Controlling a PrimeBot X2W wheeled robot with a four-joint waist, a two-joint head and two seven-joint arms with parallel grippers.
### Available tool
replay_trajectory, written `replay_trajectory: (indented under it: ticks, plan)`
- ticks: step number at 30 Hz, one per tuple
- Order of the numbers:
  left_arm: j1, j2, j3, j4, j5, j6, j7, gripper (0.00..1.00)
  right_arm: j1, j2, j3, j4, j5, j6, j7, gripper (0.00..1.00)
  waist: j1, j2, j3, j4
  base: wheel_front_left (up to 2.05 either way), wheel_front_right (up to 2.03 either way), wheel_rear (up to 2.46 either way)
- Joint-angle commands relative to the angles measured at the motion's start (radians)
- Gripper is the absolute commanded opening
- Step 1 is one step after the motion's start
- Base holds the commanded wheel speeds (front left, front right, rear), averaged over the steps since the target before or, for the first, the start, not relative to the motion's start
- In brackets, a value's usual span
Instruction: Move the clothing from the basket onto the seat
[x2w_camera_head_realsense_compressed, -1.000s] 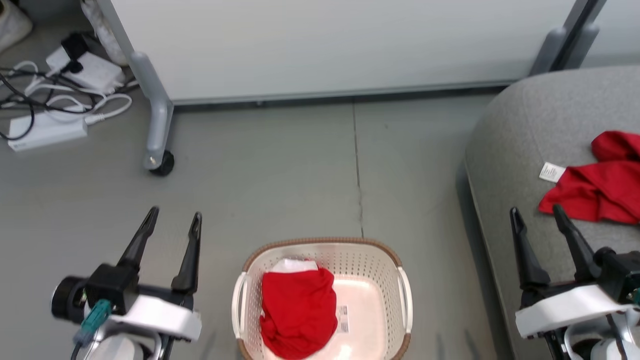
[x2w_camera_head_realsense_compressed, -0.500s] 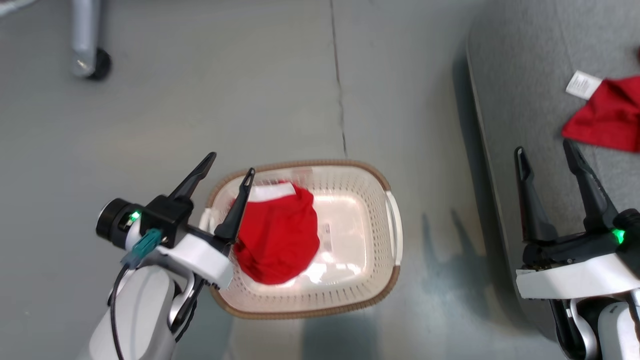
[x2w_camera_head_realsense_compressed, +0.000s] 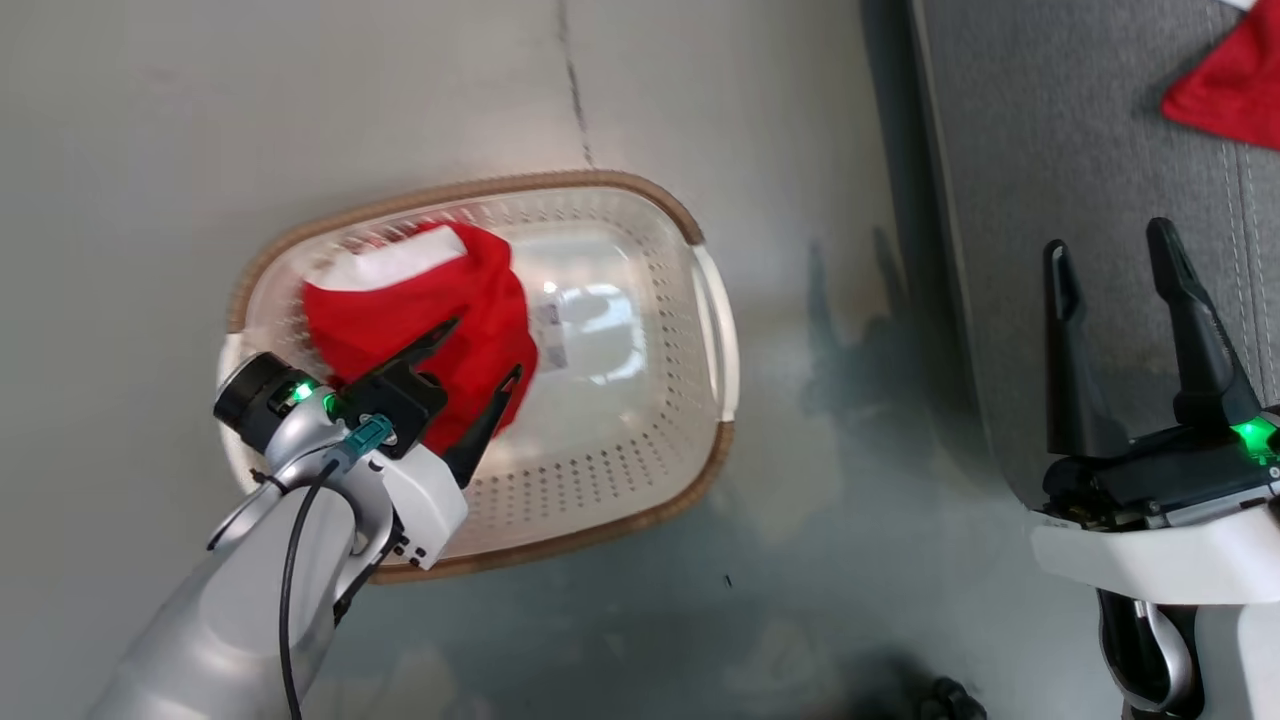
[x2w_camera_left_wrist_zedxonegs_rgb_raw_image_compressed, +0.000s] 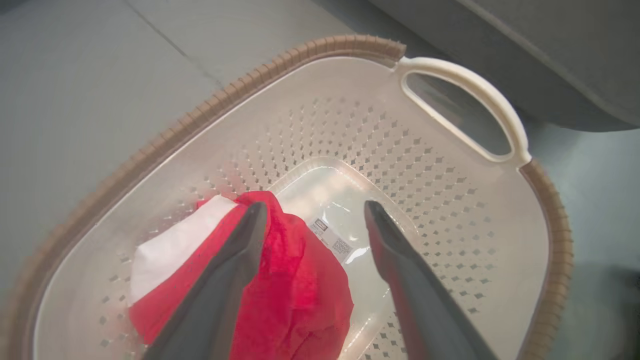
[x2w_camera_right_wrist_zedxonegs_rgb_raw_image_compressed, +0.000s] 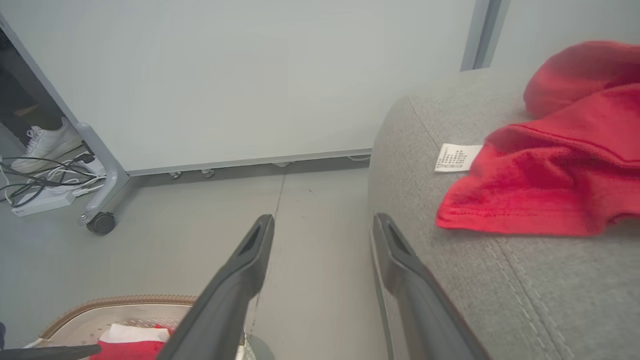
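Observation:
The cream perforated basket with a brown rim stands on the floor; its handle shows in the left wrist view. A bunched red garment with a white band lies in its left half, also seen as red clothing under my fingers. My left gripper is open above it, one finger over the cloth, nothing held. Another red garment with a white tag lies on the grey seat. My right gripper is open over the seat's edge, empty.
A white wheeled partition stands behind, its castor at the left. Cables and a power strip lie beside a white shoe. A paper label is stuck on the basket's bottom. Grey floor surrounds the basket.
The head camera has tilted down and turned, shifting the whole picture. My left gripper has moved from beside the basket to over the red garment inside it. The right gripper stays open by the seat.

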Motion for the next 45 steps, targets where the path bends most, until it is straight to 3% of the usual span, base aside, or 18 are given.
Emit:
replay_trajectory:
  ticks: [1, 19, 30, 31, 32, 33, 34, 45]
  plan:
    - [-0.024, 0.01, -0.007, 0.009, -0.006, -0.001, -0.001, 1.0, -0.012, -0.003, 0.0, -0.004, 0.01, 0.0, -0.011, 1.0, -0.0001, 0.0, 0.066, -0.056, 0.0, 0.0, 0.0]
    - [-0.212, 0.093, -0.235, 0.346, -0.158, -0.001, 0.049, 1.0, -0.003, -0.003, 0.092, -0.021, 0.089, 0.0, -0.074, 1.0, -0.0001, 0.0, 0.231, -0.202, 0.0, 0.0, 0.0]
    - [-0.247, 0.102, -0.324, 0.427, -0.286, -0.001, 0.087, 1.0, 0.052, -0.003, 0.085, -0.065, 0.092, 0.0, -0.072, 1.0, -0.0001, 0.0, 0.247, -0.206, 0.03, 0.03, 0.03]
    - [-0.249, 0.104, -0.33, 0.43, -0.298, -0.001, 0.088, 0.93, 0.054, -0.003, 0.085, -0.072, 0.089, 0.0, -0.072, 1.0, -0.0001, 0.0, 0.248, -0.204, 0.07, 0.07, 0.07]
    - [-0.258, 0.109, -0.335, 0.432, -0.306, -0.001, 0.082, 0.71, 0.058, -0.003, 0.084, -0.076, 0.089, 0.0, -0.072, 1.0, -0.0001, 0.0, 0.249, -0.201, 0.05, 0.05, 0.05]
    - [-0.258, 0.109, -0.335, 0.432, -0.306, -0.001, 0.082, 0.71, 0.058, -0.003, 0.084, -0.076, 0.089, 0.0, -0.072, 1.0, -0.0001, 0.0, 0.249, -0.201, 0.05, 0.05, 0.05]
    - [-0.268, 0.112, -0.347, 0.433, -0.318, -0.001, 0.07, 0.0, 0.065, -0.003, 0.082, -0.081, 0.089, 0.0, -0.072, 1.0, -0.0001, 0.0, 0.251, -0.198, 0.0, 0.0, 0.0]
    - [-0.322, 0.106, -0.352, 0.424, -0.293, 0.026, -0.001, 0.0, 0.008, -0.003, 0.094, -0.058, 0.084, 0.0, -0.072, 1.0, -0.0001, 0.0, 0.222, -0.169, 0.0, 0.0, 0.0]
